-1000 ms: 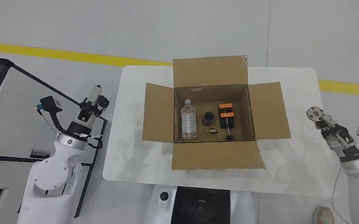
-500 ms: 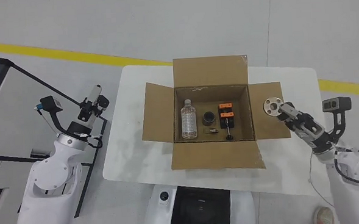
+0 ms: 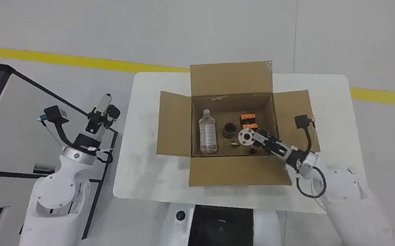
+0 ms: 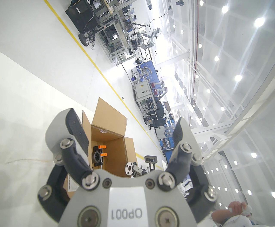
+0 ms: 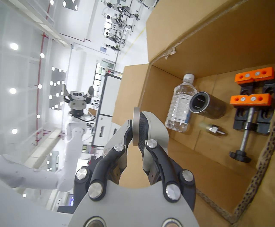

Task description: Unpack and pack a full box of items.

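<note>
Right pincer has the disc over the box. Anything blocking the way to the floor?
Yes, the vise's screw. The box flaps are open, the right pincer holds the disc over the opening, and the screw lies partly under it, with the fitting close by.

Left gripper (image 4: pixel 129 126): pale grey base plate with a white label printed in black, two large cross-head screws and smaller silver bolts, and black link bars carrying grey jaws faced with ribbed black pads (image 4: pixel 78 133). Right gripper (image 5: pixel 136 126): the same grey plate, black links, silver bolts and ribbed black facings. Left arm (image 3: pixel 57 191) and right arm (image 3: pixel 349 195): smooth, rounded white shells, each with a small black wrist camera (image 3: pixel 303 122) on a bracket and thin black cables.
</note>
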Controlling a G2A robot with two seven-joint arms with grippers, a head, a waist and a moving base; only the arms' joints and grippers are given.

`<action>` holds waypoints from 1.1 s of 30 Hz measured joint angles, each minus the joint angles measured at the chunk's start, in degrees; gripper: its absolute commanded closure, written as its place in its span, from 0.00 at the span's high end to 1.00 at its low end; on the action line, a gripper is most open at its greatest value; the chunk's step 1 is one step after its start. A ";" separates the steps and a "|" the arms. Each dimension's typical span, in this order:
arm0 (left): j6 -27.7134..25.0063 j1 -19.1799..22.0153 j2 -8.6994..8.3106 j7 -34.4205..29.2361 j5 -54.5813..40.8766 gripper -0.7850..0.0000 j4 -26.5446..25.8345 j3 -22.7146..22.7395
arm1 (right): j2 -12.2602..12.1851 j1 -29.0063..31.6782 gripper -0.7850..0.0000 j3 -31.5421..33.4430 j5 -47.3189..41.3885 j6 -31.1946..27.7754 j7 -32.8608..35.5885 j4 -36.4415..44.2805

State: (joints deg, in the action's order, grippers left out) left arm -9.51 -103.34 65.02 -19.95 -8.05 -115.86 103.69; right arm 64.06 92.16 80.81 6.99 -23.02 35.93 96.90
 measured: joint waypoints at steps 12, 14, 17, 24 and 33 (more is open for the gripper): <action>0.00 0.00 0.00 0.00 0.00 1.00 0.00 0.00 | 0.22 -2.00 0.00 -5.06 16.18 1.44 -4.95 -2.81; 0.00 0.00 0.00 0.00 0.00 1.00 0.00 0.00 | 0.19 -1.91 0.00 -5.28 17.04 1.84 -5.14 -2.69; 0.00 0.00 0.00 0.00 0.00 1.00 0.00 0.00 | 0.17 -1.80 0.00 -5.57 17.47 2.32 -5.34 -2.69; 0.00 0.00 0.00 0.00 0.00 1.00 0.00 0.00 | 0.16 -2.20 0.00 -6.15 18.59 3.47 -5.94 -3.00; 0.00 0.00 0.00 0.00 0.00 1.00 0.00 0.00 | -0.03 -2.27 0.15 -5.73 18.60 3.83 -6.33 -3.35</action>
State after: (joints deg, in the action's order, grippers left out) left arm -9.51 -103.34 65.02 -19.95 -8.05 -115.86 103.69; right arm 64.03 89.89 75.08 25.59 -19.19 29.60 93.55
